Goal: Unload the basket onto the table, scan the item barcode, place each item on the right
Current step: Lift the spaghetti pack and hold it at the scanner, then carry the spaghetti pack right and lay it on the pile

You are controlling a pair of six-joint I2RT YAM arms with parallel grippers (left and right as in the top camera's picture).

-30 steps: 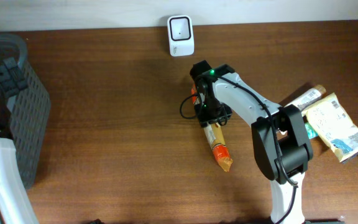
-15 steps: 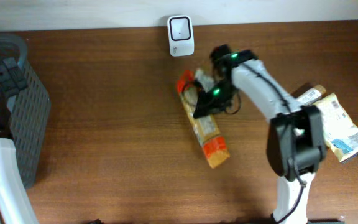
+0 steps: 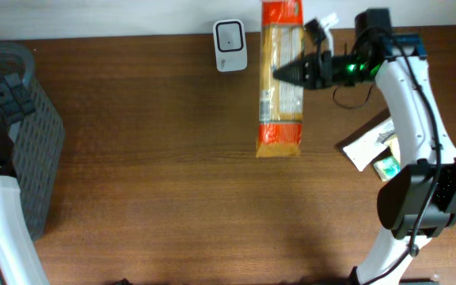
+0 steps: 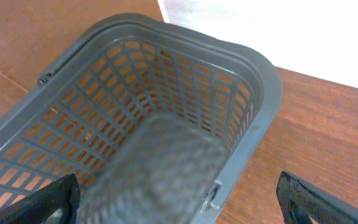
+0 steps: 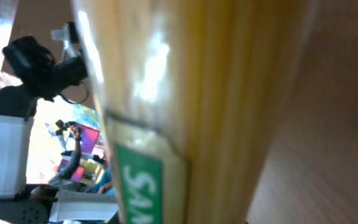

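Stock as I see it from the console, largest first.

1. Tabletop (image 3: 149,182): dark brown wood, filling most of the overhead frame.
2. Basket (image 3: 42,150): grey slatted plastic, at the left edge of the overhead view. It also fills the left wrist view (image 4: 166,74).
3. Spaghetti packet (image 3: 281,119): long clear pack of yellow pasta with orange ends, at upper centre of the overhead frame. It runs top to bottom, its top end cut off by the frame edge, just right of the scanner. It crowds the right wrist view (image 5: 185,93), where a green label shows low down.
4. Right pincer (image 3: 279,74): clamped on the spaghetti packet, reaching in from the packet's right side.
5. Left pincer (image 4: 178,186): spread wide with nothing between its fingers, above the basket.
6. Loose packets (image 3: 366,142): one white, one with green print, at the right of the frame and partly hidden by the right arm.
7. Scanner (image 3: 229,45): small white unit at the tabletop's top edge.
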